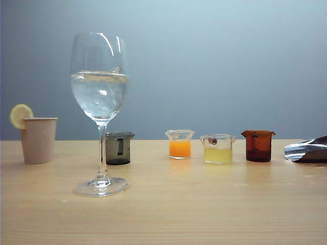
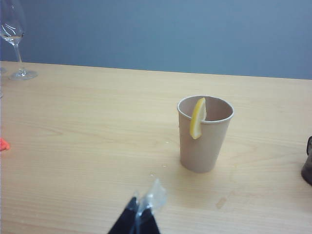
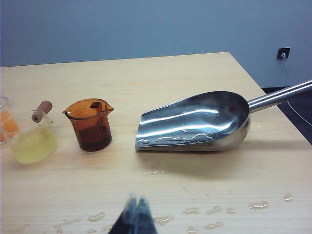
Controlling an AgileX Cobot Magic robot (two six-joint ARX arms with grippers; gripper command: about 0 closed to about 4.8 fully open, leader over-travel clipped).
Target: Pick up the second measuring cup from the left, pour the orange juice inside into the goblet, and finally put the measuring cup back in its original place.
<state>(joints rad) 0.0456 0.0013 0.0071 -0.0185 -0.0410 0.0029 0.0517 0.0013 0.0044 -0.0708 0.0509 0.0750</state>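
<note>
**Nothing gripped yet: orange cup waiting in the row**

Sits second in the row of four: juice cup (image 1: 180, 144), clear, about half full of orange juice (image 1: 180, 148), upright on the counter (image 1: 168, 209), between the smoky cup (image 1: 118, 148) and the yellow cup (image 1: 218, 149). Stands to the left and nearer the camera: goblet (image 1: 100, 112), already holding clear liquid to about mid-bowl, its foot just in front of the smoky cup.

Left gripper (image 2: 141, 210): fingertips pressed together, clenched on nothing, hanging over bare counter short of the paper cup (image 2: 204, 134). Right gripper (image 3: 136, 209): likewise clenched and empty, above wet counter near the steel scoop (image 3: 195, 122).

Step in hand, by judgement: reach and grasp. Best done by opening the jaws first, then coming in level at the cup wall or handle, clear of both neighbours, since the gaps in the row look narrow. Worth keeping the cup upright on the lift. At the goblet, a slow tilt over the rim, spout leading; a knock against that tall stem would likely topple it. Afterwards, back into the gap between the smoky and yellow cups.

Exterior view only: the whole row in order, the goblet's fill level; neither gripper visible there. Left wrist view only: another stemmed glass far off at the frame edge. Right wrist view only: water drops scattered on the counter, the scoop's full bowl and handle, the amber cup (image 3: 90, 125) from above, the yellow cup's brown-tipped handle, a mere sliver of orange at the edge.
</note>
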